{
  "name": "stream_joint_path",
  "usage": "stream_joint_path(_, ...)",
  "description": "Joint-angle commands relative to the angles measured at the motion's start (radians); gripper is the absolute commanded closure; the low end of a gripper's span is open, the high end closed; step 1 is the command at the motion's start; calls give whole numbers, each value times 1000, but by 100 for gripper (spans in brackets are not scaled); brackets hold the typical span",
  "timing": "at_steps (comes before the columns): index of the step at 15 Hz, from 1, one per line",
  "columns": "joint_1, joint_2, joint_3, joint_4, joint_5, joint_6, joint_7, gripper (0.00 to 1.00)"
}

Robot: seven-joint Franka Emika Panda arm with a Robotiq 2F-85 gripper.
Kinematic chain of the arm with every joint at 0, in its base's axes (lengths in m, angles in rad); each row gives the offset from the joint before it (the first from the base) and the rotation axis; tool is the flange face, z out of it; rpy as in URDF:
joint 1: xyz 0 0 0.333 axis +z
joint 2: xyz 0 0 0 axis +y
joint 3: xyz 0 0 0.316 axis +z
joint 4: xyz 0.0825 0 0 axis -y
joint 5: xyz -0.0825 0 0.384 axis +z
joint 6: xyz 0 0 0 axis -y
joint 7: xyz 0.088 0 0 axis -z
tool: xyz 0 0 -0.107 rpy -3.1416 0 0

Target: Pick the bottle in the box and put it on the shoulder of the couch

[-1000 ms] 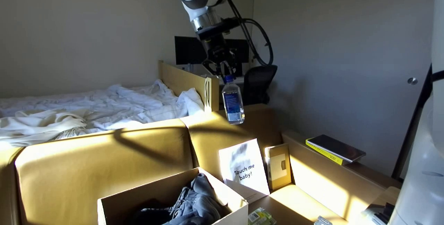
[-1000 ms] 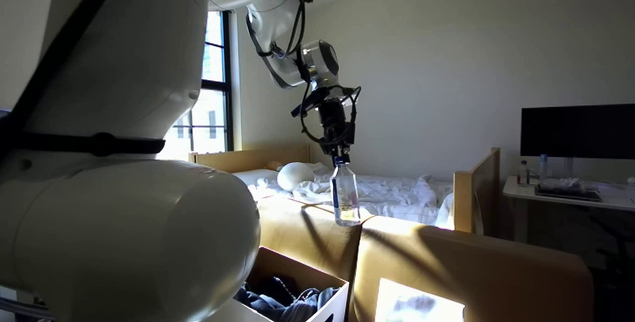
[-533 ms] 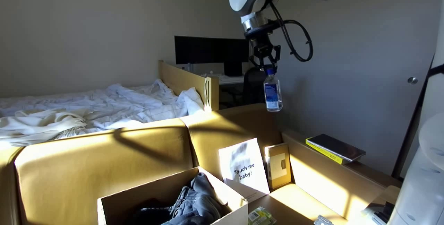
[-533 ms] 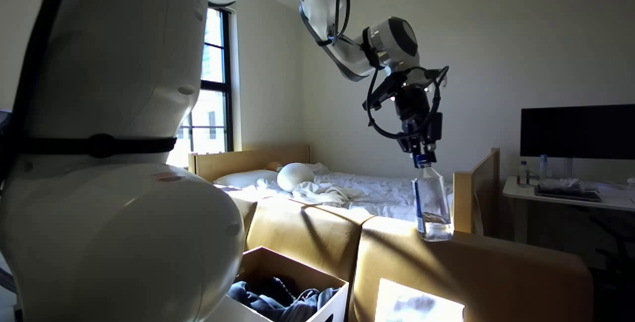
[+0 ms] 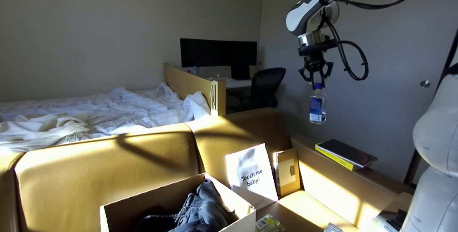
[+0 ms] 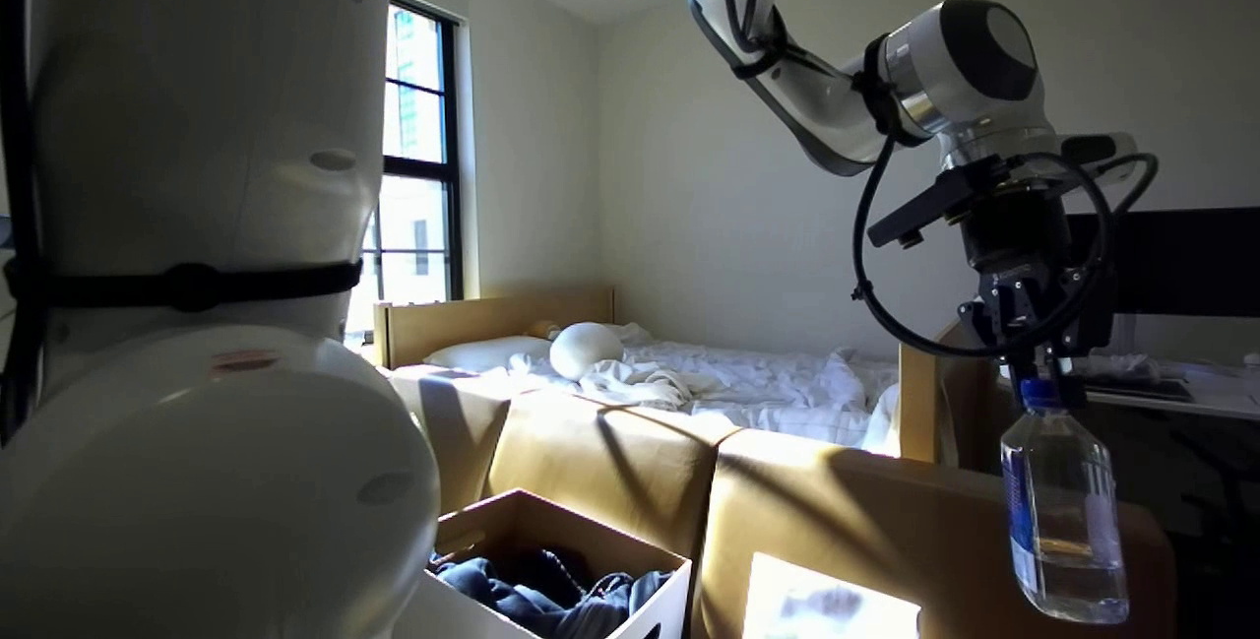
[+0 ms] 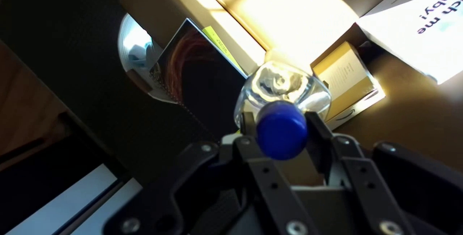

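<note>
My gripper point(image 5: 317, 84) is shut on the blue cap of the bottle point(image 5: 317, 108) and holds it in the air. In the wrist view the cap sits between both fingertips, with the clear bottle body point(image 7: 285, 79) below. The bottle hangs nearly upright, apart from the couch point(image 5: 107, 164). In an exterior view it shows above the couch arm point(image 5: 329, 178); in an exterior view the bottle point(image 6: 1063, 531) overlaps the right end of the couch back point(image 6: 817, 481). The cardboard box point(image 5: 245, 221) stands on the seat, holding a dark cloth point(image 5: 205, 207).
A dark book on a yellow one point(image 5: 347, 153) lies on the couch arm, under the bottle in the wrist view point(image 7: 206, 86). A white printed card point(image 5: 252, 174) and a small tan box point(image 5: 288, 171) lean on the couch back. A bed point(image 5: 125, 107) stands behind.
The gripper has carried the bottle to the right in both exterior views, away from above the couch back toward the arm side. The bottle hangs straighter. The box and couch have not moved.
</note>
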Motion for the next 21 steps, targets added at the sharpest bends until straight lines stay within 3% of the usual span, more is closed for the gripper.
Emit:
stream_joint_path(1,16,-21,30,-32,-14,-2,4,86)
stream_joint_path(4,71,-63,83,-107,-126,33,62,86)
stream_joint_path(5,40,-10,62,-38,-71,4,25,63)
stream_joint_path(7,69,-15,88,-60,-96,4,50,63)
stream_joint_path(8,75,-18,92,-65,-99,5,55,86)
stream_joint_path(15,-42,187,-23,259,57,-38,75,86)
stream_joint_path(18,-92,303,-56,388,171,5,122,86)
stream_joint_path(21,-119,427,-65,481,253,149,201,87)
